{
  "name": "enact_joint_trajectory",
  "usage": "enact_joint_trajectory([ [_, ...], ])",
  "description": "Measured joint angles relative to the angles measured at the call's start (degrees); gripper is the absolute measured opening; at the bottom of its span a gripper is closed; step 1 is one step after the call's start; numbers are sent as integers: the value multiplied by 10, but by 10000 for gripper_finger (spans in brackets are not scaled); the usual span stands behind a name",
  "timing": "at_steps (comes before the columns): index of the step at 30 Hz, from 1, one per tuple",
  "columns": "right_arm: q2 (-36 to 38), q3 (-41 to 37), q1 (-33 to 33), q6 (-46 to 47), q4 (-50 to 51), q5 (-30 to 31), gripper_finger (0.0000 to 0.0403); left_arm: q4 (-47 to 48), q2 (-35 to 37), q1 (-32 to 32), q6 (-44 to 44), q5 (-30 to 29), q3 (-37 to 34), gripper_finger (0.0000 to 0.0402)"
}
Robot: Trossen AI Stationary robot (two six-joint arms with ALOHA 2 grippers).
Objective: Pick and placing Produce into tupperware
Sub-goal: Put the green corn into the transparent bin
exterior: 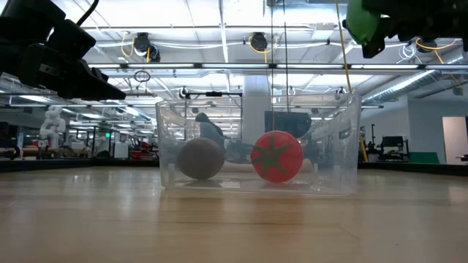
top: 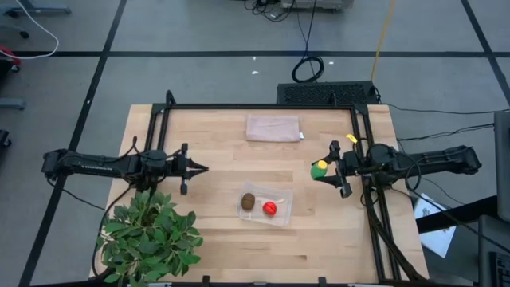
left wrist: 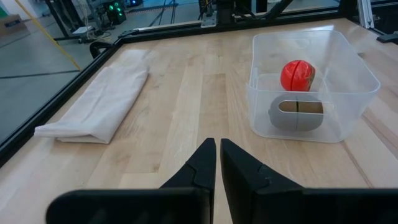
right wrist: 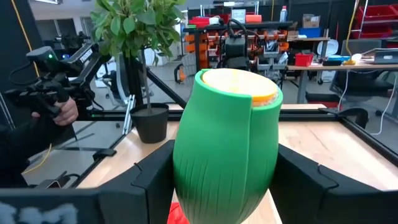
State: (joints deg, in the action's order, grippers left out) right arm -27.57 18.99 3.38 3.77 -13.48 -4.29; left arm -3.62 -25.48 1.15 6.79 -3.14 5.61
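Observation:
The clear tupperware [top: 280,209] stands near the table's middle. In it lie a brown kiwi [top: 249,201] and a red tomato-like fruit [top: 269,209], both resting on its floor [exterior: 241,183]. My right gripper [top: 325,174] is up at the table's right side, to the right of the tupperware and high above the table in the low view. It is shut on a bright green oval [right wrist: 227,146] with a yellow end. My left gripper [left wrist: 217,163] hovers shut over the table's left part and points past the tupperware's far side. My right gripper pinches the green oval between its two fingers [right wrist: 155,177], one on each of its opposite sides [right wrist: 186,162]. The fingers reach in level from the table's right. The oval is lifted clear of the table [exterior: 362,25], upright, with its yellow end [top: 322,165] up.
A folded pinkish-beige cloth [top: 273,127] lies at the table's far middle. A leafy potted plant [top: 151,235] fills the near left corner. A black frame [top: 263,106] runs along the table's edges. A person's hand [right wrist: 59,109] holding a device shows beyond the table.

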Motion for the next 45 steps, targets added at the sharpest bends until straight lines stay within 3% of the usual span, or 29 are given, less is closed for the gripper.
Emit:
enact_joint_trajectory([
  [7,0,-42,0,-1,-73,-1,207,0,0,0,0,0,0,28],
  [27,-1,-40,-4,15,-104,-2,207,0,0,0,0,0,0,28],
  [34,-29,6,-24,-8,-103,-8,204,0,0,0,0,0,0,28],
  [45,-152,137,-66,-31,-79,-91,202,-1,0,0,1,0,0,28],
])
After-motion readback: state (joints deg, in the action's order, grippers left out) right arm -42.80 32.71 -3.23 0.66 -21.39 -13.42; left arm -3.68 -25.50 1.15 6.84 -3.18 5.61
